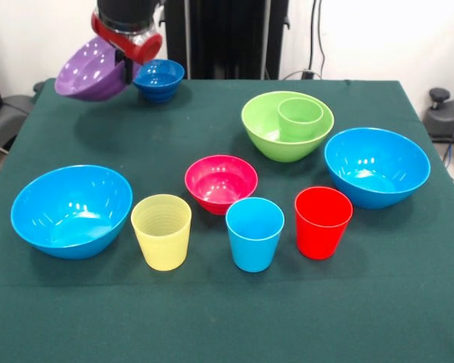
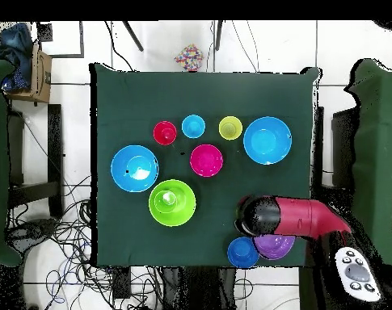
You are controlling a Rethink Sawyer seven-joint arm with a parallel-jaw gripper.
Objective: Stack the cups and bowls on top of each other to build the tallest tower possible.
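My gripper [image 1: 125, 69] is shut on the rim of the wide purple bowl [image 1: 91, 69], which hangs tilted above the table's far left corner. The small dark blue bowl [image 1: 159, 79] sits just beside it. From above, the arm [image 2: 288, 216] covers the gripper and part of the purple bowl [image 2: 274, 245]. The lime green bowl [image 1: 266, 128] holds the green cup [image 1: 300, 117]. Along the front stand the yellow cup [image 1: 161, 231], light blue cup [image 1: 255, 233] and red cup [image 1: 323, 221]. Behind them is the pink-red bowl [image 1: 221, 183].
Two large light blue bowls [image 1: 72, 210] [image 1: 377, 166] sit at the left and right sides of the green cloth table [image 1: 227, 318]. The white panel with buttons off the table is part of the arm.
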